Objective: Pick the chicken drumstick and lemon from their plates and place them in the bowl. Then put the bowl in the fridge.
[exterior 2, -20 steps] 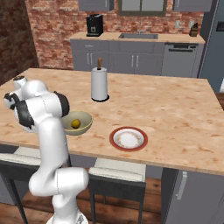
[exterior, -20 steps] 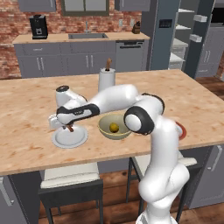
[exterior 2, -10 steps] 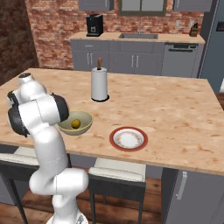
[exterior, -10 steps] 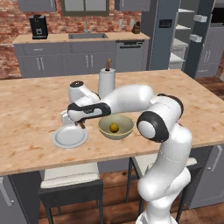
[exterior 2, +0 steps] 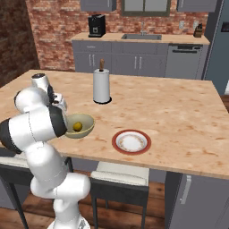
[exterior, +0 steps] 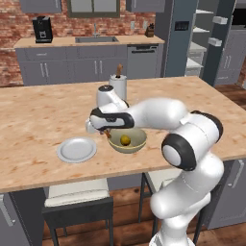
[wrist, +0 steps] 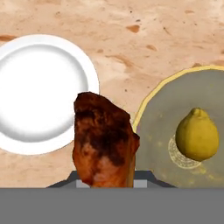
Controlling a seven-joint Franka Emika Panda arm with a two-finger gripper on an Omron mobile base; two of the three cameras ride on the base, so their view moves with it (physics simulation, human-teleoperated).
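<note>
My arm (exterior: 192,144) is a chain of smooth, glossy white rounded segments joined by dark grey-black bands at each joint. The elbow carries a broad black ring. My wrist ends in a white cylindrical cap above a black collar. My lower body is a bulbous white column.

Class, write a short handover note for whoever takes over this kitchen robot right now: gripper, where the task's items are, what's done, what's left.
Gripper: shut on the brown cooked chicken drumstick, held above the counter between the plain grey-white plate and the olive-yellow bowl.
Done: yellow lemon in the bowl; both plates bare, including the red-rimmed plate.
Left: drop the drumstick in the bowl, then carry the bowl to the dark grey fridge.
</note>
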